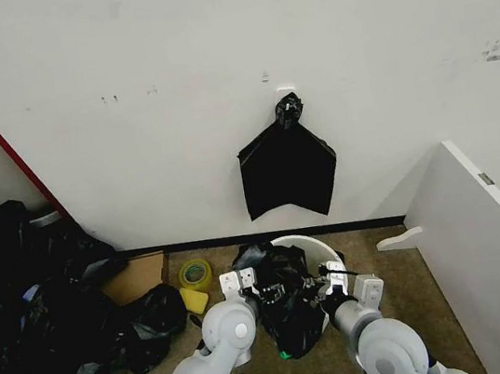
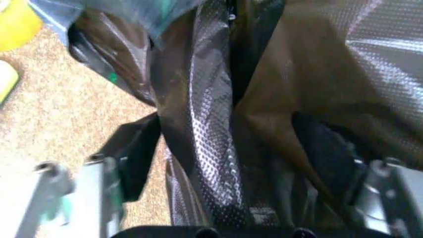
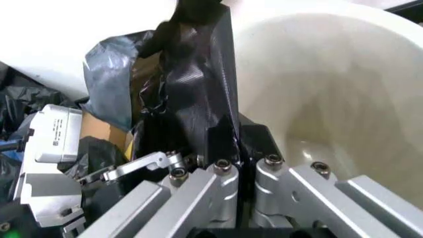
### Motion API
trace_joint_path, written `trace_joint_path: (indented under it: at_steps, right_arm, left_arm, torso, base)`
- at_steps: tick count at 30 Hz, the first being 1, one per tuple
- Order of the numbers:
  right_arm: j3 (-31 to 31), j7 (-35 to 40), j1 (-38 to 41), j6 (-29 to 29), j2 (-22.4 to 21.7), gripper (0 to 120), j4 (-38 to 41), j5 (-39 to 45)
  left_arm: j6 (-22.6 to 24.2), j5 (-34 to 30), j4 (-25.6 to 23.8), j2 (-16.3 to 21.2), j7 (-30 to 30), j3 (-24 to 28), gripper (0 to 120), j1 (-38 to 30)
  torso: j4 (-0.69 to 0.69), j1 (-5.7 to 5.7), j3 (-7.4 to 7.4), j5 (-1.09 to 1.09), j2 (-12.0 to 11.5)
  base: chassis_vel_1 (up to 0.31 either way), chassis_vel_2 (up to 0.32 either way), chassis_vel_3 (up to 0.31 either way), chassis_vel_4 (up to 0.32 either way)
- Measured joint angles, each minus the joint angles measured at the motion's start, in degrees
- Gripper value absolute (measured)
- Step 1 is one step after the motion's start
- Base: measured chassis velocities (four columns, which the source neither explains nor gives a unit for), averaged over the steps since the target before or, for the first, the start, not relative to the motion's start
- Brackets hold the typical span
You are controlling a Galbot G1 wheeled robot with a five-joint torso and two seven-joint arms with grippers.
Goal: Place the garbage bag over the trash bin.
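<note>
With only the right one holding the garbage bag (image 1: 286, 304), both tools work low in front of the robot, at the trash bin (image 1: 320, 248). The bin stands on the brown carpet floor (image 1: 392, 316) close to the white wall (image 1: 212, 61), and the crinkled bag hangs bunched against its near-left side — it covers part of the rim there, while the rest of the rim is bare.

The left tool (image 1: 246, 286) is at the left side of the bag. In the left wrist view its fingers (image 2: 106, 183) stand wide apart with the bag film (image 2: 211, 124) hanging between them; they do not hold the plastic yet.

The right tool (image 3: 239, 148) is over the bin. In the right wrist view its two dark fingers are closed together on a fold of the bag, beside the cream inside wall of the bin (image 3: 330, 99).

Another flat black bag (image 1: 287, 172) hangs on the wall above. A yellow tape roll (image 1: 195, 274) lies on the floor to the left, near a heap of black sacks (image 1: 34, 313).
</note>
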Motion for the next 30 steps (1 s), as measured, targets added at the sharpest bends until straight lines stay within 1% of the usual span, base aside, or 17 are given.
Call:
trace_joint_path:
  at_steps: [2,5,7,9,10,11,12,13,14,15,17,18,19,21,24,27,30]
  right_arm:
    - [0.0,0.0,-0.1,0.0,0.1,0,0.0,-0.5]
    - [0.0,0.3,-0.1,0.0,0.2,0,0.1,-0.8]
    - [0.0,0.3,-0.1,0.0,0.2,0,0.1,-0.9]
    - [0.0,0.4,-0.1,0.1,0.3,0,0.1,-1.4]
    - [0.1,0.4,0.0,0.3,0.4,0,-0.1,-2.2]
    - [0.3,0.3,0.0,0.7,0.5,0,-0.5,-3.0]
    - [0.4,0.3,0.1,0.9,0.5,0,-0.8,-3.3]
    - [0.4,0.3,0.1,0.9,0.5,0,-0.8,-3.3]
    - [0.7,0.2,0.1,1.1,0.6,0,-1.1,-3.6]
    - [0.8,0.2,0.1,1.1,0.6,0,-1.2,-3.7]
    - [1.4,0.1,0.1,1.4,0.8,0,-1.4,-4.0]
    - [1.7,0.0,0.1,1.4,0.9,0,-1.3,-4.0]
    - [2.4,-0.3,0.1,1.6,1.0,0,-0.6,-4.0]
    - [2.7,-0.5,0.2,1.6,1.0,0,-0.3,-4.0]
    - [5.1,-1.1,0.6,1.8,1.0,0,1.4,-3.4]
    - [6.3,-1.1,0.7,1.8,0.8,0,2.0,-2.8]
    - [8.8,-1.1,0.4,1.7,0.5,0,3.2,-1.2]
  left_arm:
    - [0.0,0.6,0.3,-0.1,0.2,-0.1,63,0.2]
    - [0.1,0.7,-0.2,0.2,0.4,-0.6,51,0.7]
    - [0.3,0.6,-0.5,0.3,0.5,-0.7,50,0.8]
    - [1.0,0.2,-1.3,0.8,0.9,-1.4,41,1.5]
    - [1.3,-0.1,-1.7,1.3,1.5,-2.2,34,2.0]
    - [1.5,-0.2,-2.1,1.7,2.2,-2.7,31,2.5]
    - [1.5,-0.2,-2.2,1.9,2.6,-2.9,28,2.7]
    - [1.5,-0.2,-2.2,1.9,2.6,-2.9,28,2.7]
    - [1.5,-0.3,-2.6,2.2,3.2,-3.6,23,3.2]
    - [1.5,-0.3,-2.8,2.3,3.4,-3.9,22,3.4]
    - [1.6,-0.5,-3.9,3.0,4.8,-5.7,10,4.8]
    - [1.6,-0.4,-4.4,3.3,5.3,-6.2,8,5.2]
    - [1.6,-0.2,-5.2,3.8,6.2,-7.2,3,5.8]
    - [1.7,0.1,-5.7,4.1,6.5,-7.6,1,6.1]
    - [1.2,2.2,-8.2,5.7,8.6,-9.6,1,7.8]
    - [0.7,3.2,-9.4,6.4,9.3,-10.2,1,8.6]
    - [0.5,4.0,-11.5,7.9,10.7,-11.0,1,10.0]
  torso:
    - [0.00,0.00,0.00,-0.01,0.0]
    - [-0.01,0.00,0.00,-0.02,0.0]
    - [-0.01,0.00,0.00,-0.02,0.0]
    - [-0.01,0.00,0.01,-0.02,0.0]
    - [0.00,0.00,0.01,-0.02,0.0]
    - [-0.01,0.00,0.01,-0.02,0.0]
    - [-0.01,0.00,0.01,-0.02,0.0]
    - [-0.01,0.00,0.01,-0.02,0.0]
    - [-0.01,0.00,0.01,-0.02,0.0]
    - [-0.01,0.00,0.02,-0.02,0.0]
    - [-0.01,0.02,0.02,-0.03,0.0]
    - [-0.02,0.01,0.02,-0.04,0.0]
    - [-0.02,0.01,0.02,-0.02,0.0]
    - [-0.02,0.01,0.02,-0.02,0.0]
    - [0.00,0.01,0.02,-0.02,0.0]
    - [-0.01,0.01,0.02,-0.01,0.0]
    - [-0.01,0.01,0.01,-0.02,0.0]
  base:
    - [0.000,0.000,0.000,0.000]
    - [0.000,0.000,0.000,0.000]
    - [0.000,0.000,0.000,0.000]
    - [0.000,0.000,0.000,0.000]
    - [0.000,0.000,0.000,0.000]
    - [0.000,0.000,0.000,0.000]
    - [0.000,0.000,0.000,0.000]
    - [0.000,0.000,0.000,0.000]
    - [0.000,0.000,0.000,0.000]
    - [0.000,0.000,0.000,0.000]
    - [0.000,0.000,0.000,0.000]
    - [0.000,0.000,0.000,0.000]
    - [0.000,0.000,0.000,0.000]
    - [0.000,0.000,0.000,0.000]
    - [0.000,0.000,0.000,0.000]
    - [0.000,0.000,0.000,0.000]
    - [0.000,0.000,0.000,0.000]
